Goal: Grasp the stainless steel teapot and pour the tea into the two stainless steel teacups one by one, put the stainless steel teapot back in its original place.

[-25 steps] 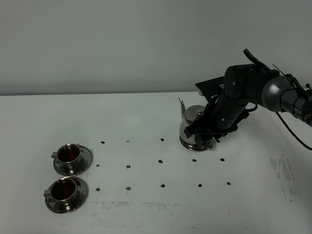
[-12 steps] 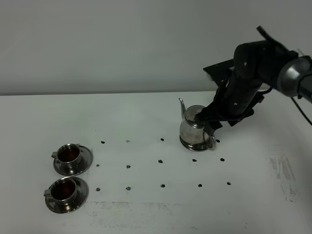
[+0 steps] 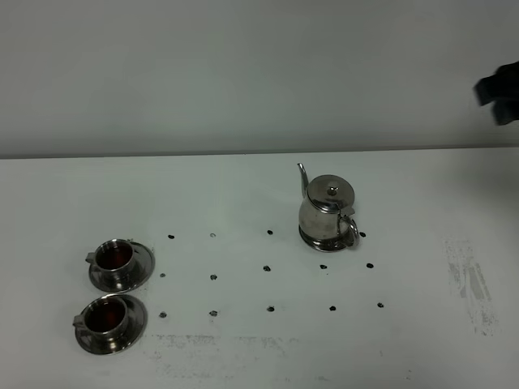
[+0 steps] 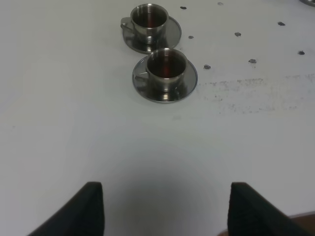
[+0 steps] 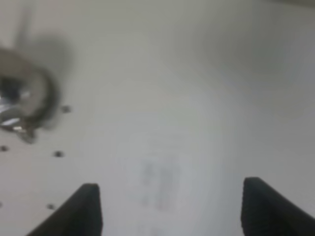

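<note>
Right hand [image 5: 167, 209] withdrawn, white table [image 3: 243, 203], grey wall [image 3: 243, 73]

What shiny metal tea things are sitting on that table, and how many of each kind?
Steel teapot: 1
Steel teacups: 2, both holding dark tea
Steel saucers: 2, one under each cup
Total: 5

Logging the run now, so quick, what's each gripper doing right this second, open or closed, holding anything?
Left gripper: open, holding nothing, above the table short of the two teacups.
Right gripper: open, holding nothing, clear of the teapot.
</note>
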`<state>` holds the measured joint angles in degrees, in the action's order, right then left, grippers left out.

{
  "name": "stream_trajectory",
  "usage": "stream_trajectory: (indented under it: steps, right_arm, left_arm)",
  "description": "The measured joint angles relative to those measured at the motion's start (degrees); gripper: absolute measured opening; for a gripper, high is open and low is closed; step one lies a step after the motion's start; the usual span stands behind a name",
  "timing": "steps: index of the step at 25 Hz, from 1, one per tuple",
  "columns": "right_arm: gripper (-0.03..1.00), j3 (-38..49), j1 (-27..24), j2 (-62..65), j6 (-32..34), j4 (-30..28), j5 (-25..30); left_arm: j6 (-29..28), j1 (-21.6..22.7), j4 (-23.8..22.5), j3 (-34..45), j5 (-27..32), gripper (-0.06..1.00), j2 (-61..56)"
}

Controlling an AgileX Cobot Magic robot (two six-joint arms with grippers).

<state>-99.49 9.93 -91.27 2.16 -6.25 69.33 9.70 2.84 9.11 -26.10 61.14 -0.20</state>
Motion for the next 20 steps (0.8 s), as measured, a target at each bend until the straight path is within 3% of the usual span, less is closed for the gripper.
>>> stream_trajectory:
  steps: [8,20]
  right_arm:
    - [0.58,26.5,-9.5,30.5,0.7,-0.3,0.7]
    - [0.58,56.6,-10.7,72.4,0.3,4.1,-5.0]
  left_arm:
    - [0.0,0.0,0.0,0.0,0.0,0.54,0.0]
    - [0.0,0.0,0.0,0.0,0.0,0.54,0.0]
